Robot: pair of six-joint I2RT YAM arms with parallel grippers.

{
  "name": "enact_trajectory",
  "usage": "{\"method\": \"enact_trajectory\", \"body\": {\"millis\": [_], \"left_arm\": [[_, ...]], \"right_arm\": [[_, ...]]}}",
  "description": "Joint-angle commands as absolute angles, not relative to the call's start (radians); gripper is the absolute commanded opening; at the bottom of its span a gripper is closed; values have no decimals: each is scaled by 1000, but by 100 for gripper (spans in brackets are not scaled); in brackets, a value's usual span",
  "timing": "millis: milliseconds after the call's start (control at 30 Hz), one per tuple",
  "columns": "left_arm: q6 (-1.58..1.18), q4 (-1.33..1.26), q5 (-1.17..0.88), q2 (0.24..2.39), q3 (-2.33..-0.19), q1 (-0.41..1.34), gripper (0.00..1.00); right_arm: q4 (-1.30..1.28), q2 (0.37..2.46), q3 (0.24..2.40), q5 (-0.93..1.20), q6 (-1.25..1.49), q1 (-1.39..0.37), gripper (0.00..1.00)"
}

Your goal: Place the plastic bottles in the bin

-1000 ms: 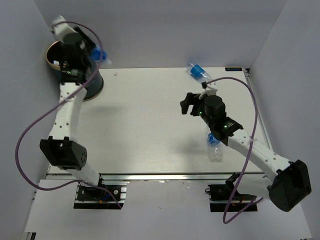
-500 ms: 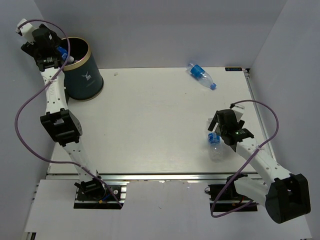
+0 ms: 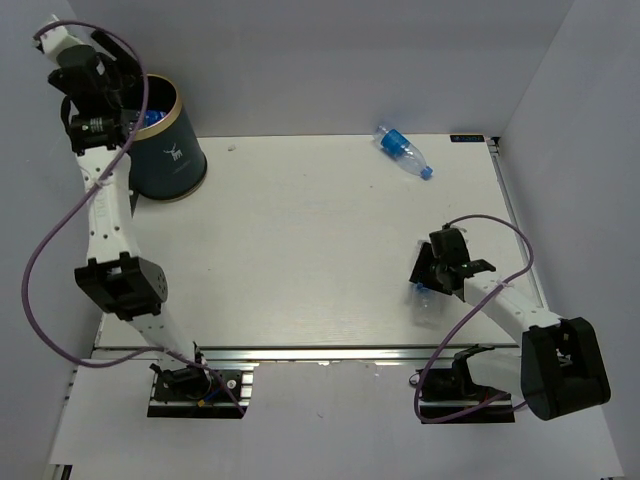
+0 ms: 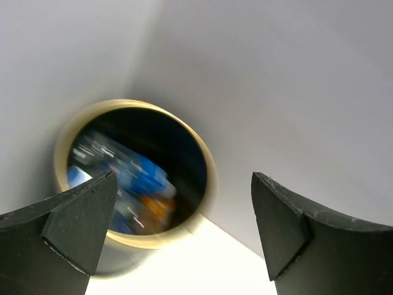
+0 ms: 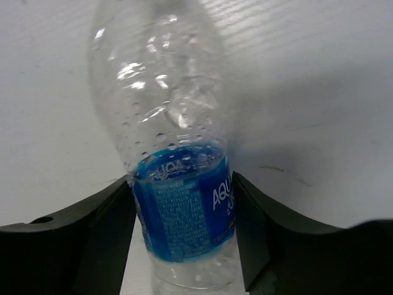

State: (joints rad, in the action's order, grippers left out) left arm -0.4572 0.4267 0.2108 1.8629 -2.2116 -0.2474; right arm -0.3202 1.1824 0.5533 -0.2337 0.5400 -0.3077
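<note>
The dark teal bin (image 3: 172, 155) stands at the table's far left corner. My left gripper (image 3: 125, 95) hangs open above its gold-tan rim (image 4: 206, 160), holding nothing. Several plastic bottles (image 4: 132, 184) lie blurred inside the bin, blue-labelled ones and an orange one. Near the right front of the table lies a clear bottle with a blue label (image 5: 184, 209). My right gripper (image 5: 181, 184) is shut on it, both fingers pressed against the label. From above, that gripper (image 3: 432, 275) covers most of this bottle (image 3: 424, 297). Another blue-labelled bottle (image 3: 402, 150) lies at the far right.
Grey walls close in the table on the left, back and right. The bin sits tight against the left wall. The table's right edge rail (image 3: 515, 220) runs close to my right arm.
My left gripper opened over the bin and the bottle it held dropped in. My right arm drew back to the near bottle, lowered over it and closed on its label.
</note>
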Motion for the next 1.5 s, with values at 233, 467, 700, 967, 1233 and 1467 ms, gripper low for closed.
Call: {"method": "enact_trajectory", "body": {"millis": [233, 467, 700, 967, 1233, 1467], "left_arm": [[-497, 227, -57, 1410, -1416, 170, 98], [-583, 43, -83, 1264, -1069, 449, 98], [-660, 31, -47, 1292, -997, 552, 98], [-741, -65, -23, 1305, -933, 568, 98], [-724, -25, 73, 1312, -974, 568, 29], [-568, 215, 409, 1339, -1276, 453, 24]], "right_arm": [[-22, 1152, 594, 222, 278, -398, 22], [110, 1199, 719, 371, 258, -497, 21], [156, 1382, 932, 463, 282, -630, 20], [268, 1448, 1017, 549, 368, -666, 20], [276, 1431, 997, 552, 360, -670, 61], [130, 1394, 1005, 407, 290, -635, 89]]}}
